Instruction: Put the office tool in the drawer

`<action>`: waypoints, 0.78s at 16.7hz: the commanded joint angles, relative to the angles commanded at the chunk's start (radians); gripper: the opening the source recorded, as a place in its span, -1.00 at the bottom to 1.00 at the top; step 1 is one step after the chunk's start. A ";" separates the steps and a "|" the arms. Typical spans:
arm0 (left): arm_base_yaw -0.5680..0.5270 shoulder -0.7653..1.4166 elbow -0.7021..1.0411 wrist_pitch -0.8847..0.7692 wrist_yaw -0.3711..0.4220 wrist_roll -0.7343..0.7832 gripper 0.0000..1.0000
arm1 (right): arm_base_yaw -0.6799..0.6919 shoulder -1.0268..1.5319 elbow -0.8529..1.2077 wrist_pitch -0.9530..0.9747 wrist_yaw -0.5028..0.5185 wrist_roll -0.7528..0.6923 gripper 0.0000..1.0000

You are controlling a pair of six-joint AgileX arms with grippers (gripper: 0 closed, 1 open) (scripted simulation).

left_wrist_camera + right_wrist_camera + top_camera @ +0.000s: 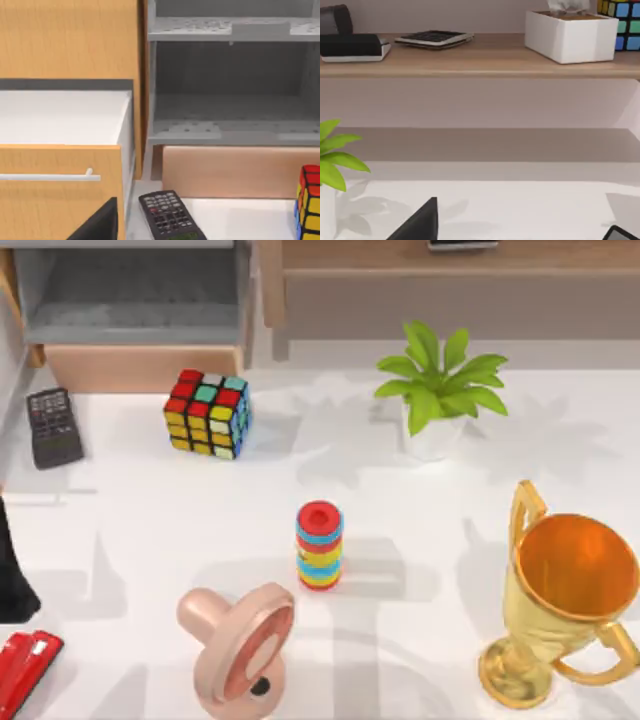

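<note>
White bench (420, 540), cluttered. Stapler (22, 672) lies at 8 o'clock, untouched; open drawer (140, 368) at 9 to 10 o'clock. Left arm (12, 570) sits just above stapler; gripper state: cannot tell. Step: reach. Next: descend, grasp stapler.
</note>
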 joint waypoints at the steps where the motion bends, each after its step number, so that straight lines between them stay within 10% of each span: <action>1: 0.000 0.000 0.000 0.000 0.000 0.000 1.00 | 0.000 0.000 0.000 0.000 0.000 0.000 1.00; 13: -0.017 0.548 0.301 -0.389 0.000 0.139 1.00 | 0.000 0.000 0.000 0.000 0.000 0.000 1.00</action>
